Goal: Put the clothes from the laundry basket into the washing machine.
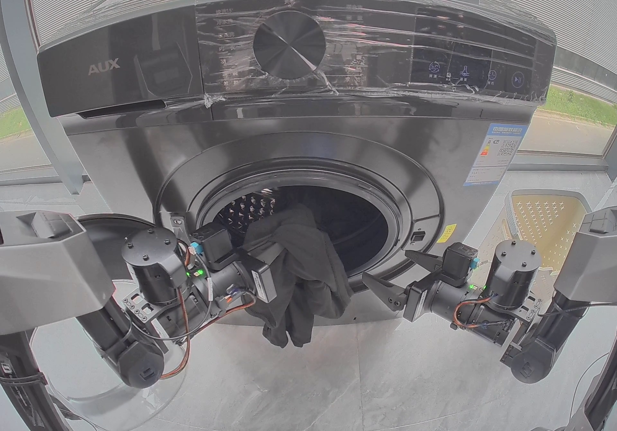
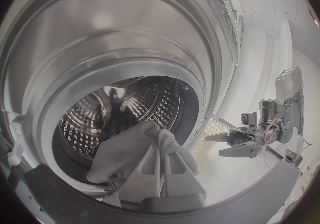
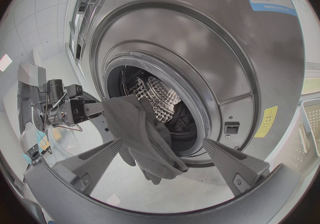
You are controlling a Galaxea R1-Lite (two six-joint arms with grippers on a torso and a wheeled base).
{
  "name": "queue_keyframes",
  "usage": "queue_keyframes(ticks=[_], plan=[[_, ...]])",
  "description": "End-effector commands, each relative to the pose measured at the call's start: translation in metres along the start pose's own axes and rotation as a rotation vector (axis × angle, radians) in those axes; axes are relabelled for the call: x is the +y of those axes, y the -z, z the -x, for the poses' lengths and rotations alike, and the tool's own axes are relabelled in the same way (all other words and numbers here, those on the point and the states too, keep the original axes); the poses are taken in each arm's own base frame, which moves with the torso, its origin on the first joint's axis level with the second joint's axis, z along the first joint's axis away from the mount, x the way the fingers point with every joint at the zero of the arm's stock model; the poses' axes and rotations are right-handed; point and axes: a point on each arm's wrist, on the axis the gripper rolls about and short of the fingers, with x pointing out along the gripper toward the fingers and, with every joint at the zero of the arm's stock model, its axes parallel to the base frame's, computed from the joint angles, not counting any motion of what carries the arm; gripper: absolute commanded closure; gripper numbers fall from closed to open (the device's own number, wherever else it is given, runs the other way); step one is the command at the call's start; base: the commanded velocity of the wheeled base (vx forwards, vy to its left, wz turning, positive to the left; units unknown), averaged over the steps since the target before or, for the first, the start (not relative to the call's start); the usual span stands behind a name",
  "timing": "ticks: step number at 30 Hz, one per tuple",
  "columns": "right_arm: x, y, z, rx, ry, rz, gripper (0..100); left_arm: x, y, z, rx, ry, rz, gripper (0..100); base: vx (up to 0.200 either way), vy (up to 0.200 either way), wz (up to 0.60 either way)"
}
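The grey washing machine (image 1: 308, 149) stands in front with its round door opening (image 1: 302, 226) uncovered. A dark grey garment (image 1: 299, 271) hangs in front of the opening's left part and droops below the rim toward the floor. My left gripper (image 1: 273, 255) is shut on its upper fold; the left wrist view has the fingers (image 2: 163, 168) pinching the cloth (image 2: 126, 154) before the drum (image 2: 133, 107). Another dark garment (image 3: 181, 117) lies inside the drum. To the lower right of the opening my right gripper (image 1: 398, 275) hangs open and holds nothing, its fingers (image 3: 230, 161) spread apart.
The pale yellow laundry basket (image 1: 546, 226) sits on the floor to the machine's right, behind my right arm. The open machine door (image 1: 109, 239) lies at the left, behind my left arm. Light tiled floor (image 1: 360, 374) spreads below the opening.
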Motion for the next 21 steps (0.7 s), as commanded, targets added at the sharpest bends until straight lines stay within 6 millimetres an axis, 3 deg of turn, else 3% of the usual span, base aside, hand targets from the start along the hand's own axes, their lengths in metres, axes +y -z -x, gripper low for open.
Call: queue_keyframes(ticks=[1, 7, 11, 21], plan=[[0.006, -0.001, 0.002, -0.003, -0.020, 0.002, 0, 0.006, 0.016, -0.028, -0.002, -0.022, -0.039, 100, 0.000, 0.000, 0.00], [0.009, -0.001, 0.002, 0.001, -0.031, 0.004, 0, 0.002, 0.027, -0.044, -0.003, -0.030, -0.022, 100, 0.000, 0.000, 0.00], [0.010, -0.001, 0.002, 0.001, -0.033, 0.008, 0, 0.012, 0.046, -0.086, -0.066, -0.074, -0.025, 100, 0.000, 0.000, 0.00], [0.009, -0.002, 0.003, -0.002, -0.032, 0.006, 0, 0.025, 0.063, -0.137, -0.076, -0.101, -0.001, 100, 0.000, 0.000, 0.00]])
